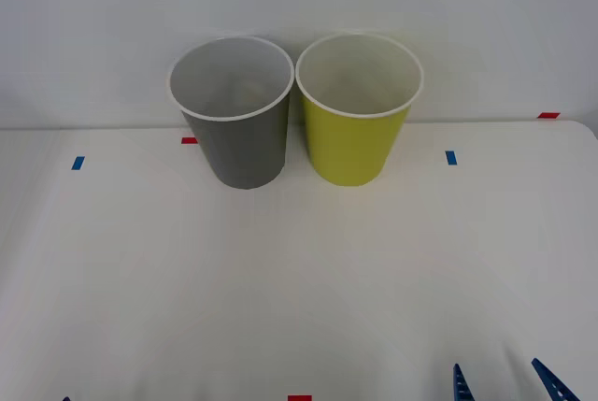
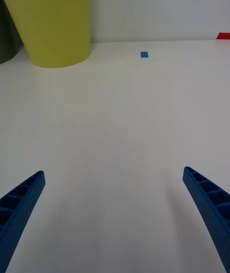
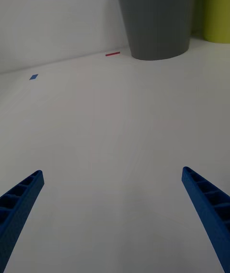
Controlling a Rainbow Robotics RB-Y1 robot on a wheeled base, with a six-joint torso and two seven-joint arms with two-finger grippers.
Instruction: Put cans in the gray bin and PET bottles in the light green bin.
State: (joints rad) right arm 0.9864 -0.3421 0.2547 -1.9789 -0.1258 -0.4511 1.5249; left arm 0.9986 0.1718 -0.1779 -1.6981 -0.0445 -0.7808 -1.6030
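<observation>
While both arms sit low at the near edge of the tabletop, I see the gray bin and the light green bin standing upright side by side at the far edge, rims almost touching, gray on the left. My right hand shows two blue fingertips spread apart at the near right, well short of the light green bin; its wrist view has the fingers wide at the corners over bare tabletop. My left hand is likewise spread, fingers apart, with the gray bin well ahead. Small blue tape marks and red tape marks dot the surface.
</observation>
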